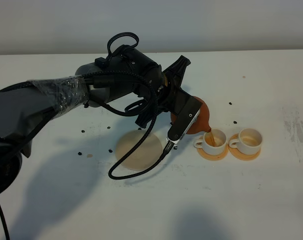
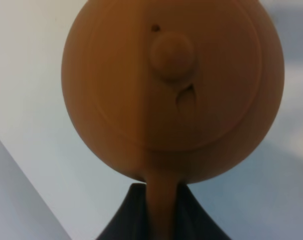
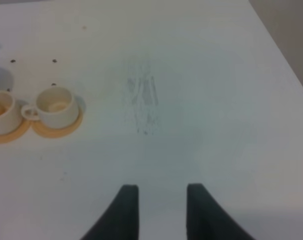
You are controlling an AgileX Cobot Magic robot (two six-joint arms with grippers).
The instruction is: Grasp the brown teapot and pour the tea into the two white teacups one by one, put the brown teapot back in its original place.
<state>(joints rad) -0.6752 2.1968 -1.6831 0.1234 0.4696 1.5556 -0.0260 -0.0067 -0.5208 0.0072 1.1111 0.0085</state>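
Observation:
The brown teapot [image 1: 202, 116] hangs tilted, spout down, over the left of the two white teacups [image 1: 214, 138], and a thin brown stream runs into it. My left gripper [image 1: 184, 122] is shut on the teapot's loop handle. The left wrist view shows the teapot [image 2: 171, 90] lid-on, its handle pinched in the left gripper [image 2: 159, 215]. The other white teacup [image 1: 249, 140] stands just right of the first, holding no tea that I can see. Both sit on orange-tan coasters. The pale beige disc [image 1: 138, 150] lies bare. My right gripper [image 3: 159, 190] is open over bare table, far from the teacup [image 3: 56, 106].
Small dark specks [image 1: 83, 132] are scattered on the white table around the disc and behind the cups. Grey scuff marks [image 1: 296, 130] streak the table's right side. A black cable [image 1: 141, 165] loops from the left arm over the disc. The table's right edge [image 3: 281, 45] runs close.

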